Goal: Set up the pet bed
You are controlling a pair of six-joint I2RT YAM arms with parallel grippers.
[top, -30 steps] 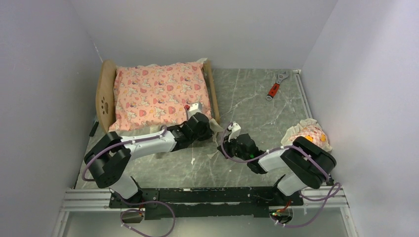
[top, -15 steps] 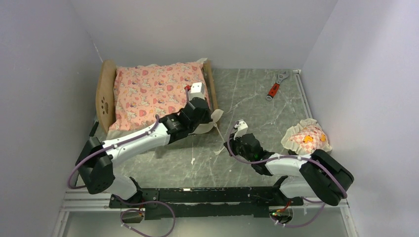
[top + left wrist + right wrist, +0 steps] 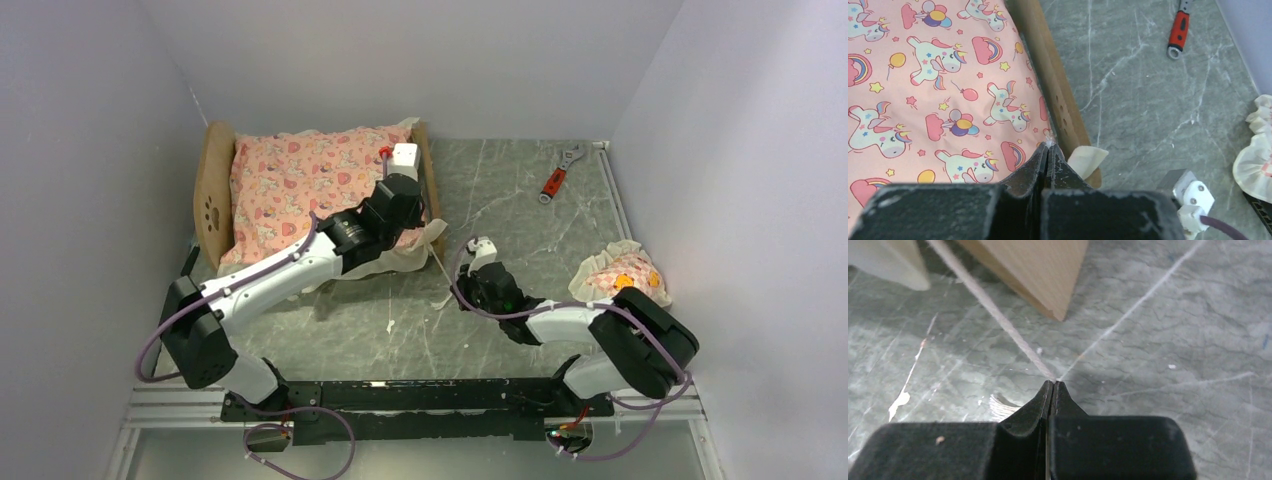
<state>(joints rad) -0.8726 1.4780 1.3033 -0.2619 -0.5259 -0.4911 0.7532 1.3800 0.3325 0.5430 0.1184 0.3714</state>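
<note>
Left wrist: my left gripper (image 3: 1048, 150) sits shut at the mattress (image 3: 938, 90) edge, beside the pet bed (image 3: 1049, 80) footboard. My right gripper (image 3: 1053, 385) pinches a cord (image 3: 993, 311).

light-wood pet bed frame (image 3: 1060, 102): matt, fine-grained wood | pink unicorn-print mattress (image 3: 938, 100): soft matt cloth | grey marbled tabletop (image 3: 1148, 110): smooth, faint sheen | red-handled wrench (image 3: 1179, 30): silvery metal ends | thin pale cord (image 3: 998, 315): twisted fibre | left gripper (image 3: 1048, 150): scuffed matt black plastic

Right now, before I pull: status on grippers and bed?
Left gripper shut, tips at mattress foot edge. Right gripper shut on cord. Pet bed upright, mattress in. Pillow, wrench clear.
</note>
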